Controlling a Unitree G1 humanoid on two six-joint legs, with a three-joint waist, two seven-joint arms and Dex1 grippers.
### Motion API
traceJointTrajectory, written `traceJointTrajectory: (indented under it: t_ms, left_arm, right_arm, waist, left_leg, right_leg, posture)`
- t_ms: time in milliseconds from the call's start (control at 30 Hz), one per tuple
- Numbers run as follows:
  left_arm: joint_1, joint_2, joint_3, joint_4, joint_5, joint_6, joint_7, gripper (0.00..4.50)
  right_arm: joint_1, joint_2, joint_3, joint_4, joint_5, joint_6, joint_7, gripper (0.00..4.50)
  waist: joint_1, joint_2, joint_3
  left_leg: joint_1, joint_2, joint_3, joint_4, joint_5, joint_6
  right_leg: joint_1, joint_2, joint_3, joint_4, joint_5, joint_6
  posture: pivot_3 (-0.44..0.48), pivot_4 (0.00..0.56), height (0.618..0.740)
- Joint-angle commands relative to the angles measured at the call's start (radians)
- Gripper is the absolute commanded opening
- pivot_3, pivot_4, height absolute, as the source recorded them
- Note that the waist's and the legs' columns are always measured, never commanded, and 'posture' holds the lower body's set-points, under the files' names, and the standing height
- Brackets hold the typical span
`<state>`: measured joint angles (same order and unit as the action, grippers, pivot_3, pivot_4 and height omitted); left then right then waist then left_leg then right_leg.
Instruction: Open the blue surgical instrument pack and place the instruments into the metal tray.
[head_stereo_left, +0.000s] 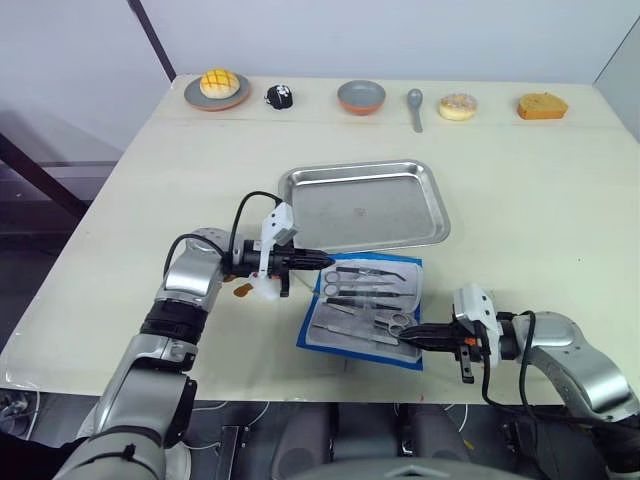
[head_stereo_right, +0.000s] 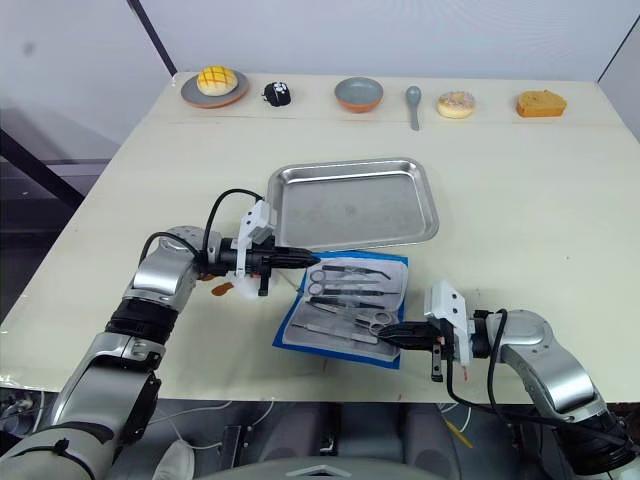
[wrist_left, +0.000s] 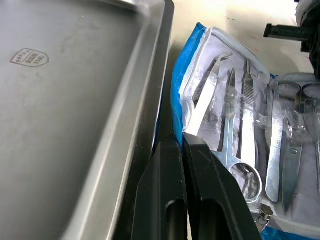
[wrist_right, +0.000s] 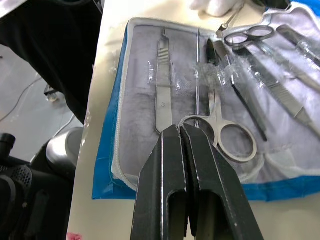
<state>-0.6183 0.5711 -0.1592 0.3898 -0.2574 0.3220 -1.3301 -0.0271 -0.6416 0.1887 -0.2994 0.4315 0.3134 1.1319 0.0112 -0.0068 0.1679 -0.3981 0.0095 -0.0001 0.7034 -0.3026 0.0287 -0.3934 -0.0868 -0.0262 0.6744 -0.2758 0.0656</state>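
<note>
2 grippers flanked the blue surgical instrument pack (head_stereo_left: 365, 312) in your head view; it lay unfolded just in front of the metal tray (head_stereo_left: 365, 205), instruments (head_stereo_left: 362, 296) on its pale lining. Left wrist: your left gripper (wrist_left: 181, 139) was pinched closed at the pack's edge beside the tray rim. Right wrist: your right gripper (wrist_right: 179, 131) was closed on a ring of the scissors (wrist_right: 220, 120).
</note>
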Motion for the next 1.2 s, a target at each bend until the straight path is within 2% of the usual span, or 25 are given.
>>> traceJointTrajectory:
  t_ms: [33,233,667,1200]
  left_arm:
    - [0.005,0.0,-0.005,-0.003,0.017,0.055,0.038,0.0]
    - [0.014,0.0,0.007,-0.03,-0.008,0.165,0.065,0.0]
    - [0.017,-0.023,0.039,-0.043,-0.041,0.273,0.141,0.0]
    - [0.064,0.025,0.046,-0.068,-0.084,0.407,0.146,0.0]
  right_arm:
    - [0.003,-0.002,-0.001,-0.006,-0.007,-0.044,0.018,0.03]
    - [0.016,-0.002,0.0,-0.012,-0.016,-0.074,0.032,0.03]
    - [-0.006,0.005,0.024,0.001,-0.042,-0.084,0.05,0.03]
    - [0.009,-0.044,0.044,0.013,-0.112,-0.122,0.061,0.03]
  waist:
    - [0.0,0.0,0.0]
    - [0.0,0.0,0.0]
    - [0.0,0.0,0.0]
    - [-0.009,0.0,0.0]
  left_leg:
    - [0.0,0.0,0.0,0.0,0.0,0.0]
    - [0.001,0.0,0.0,0.0,0.0,0.0]
    - [0.001,0.0,0.0,0.0,0.0,-0.001]
    - [0.002,0.0,0.0,0.0,0.0,-0.001]
  right_leg:
    - [0.0,0.0,0.0,0.0,0.0,0.0]
    - [0.0,0.0,0.0,0.001,0.0,0.0]
    - [0.0,0.0,0.0,0.001,0.0,0.0]
    - [0.0,0.0,0.001,0.002,0.0,0.0]
  posture:
    - [0.0,0.15,0.732]
    - [0.0,0.15,0.732]
    - [0.0,0.15,0.732]
    - [0.0,0.15,0.732]
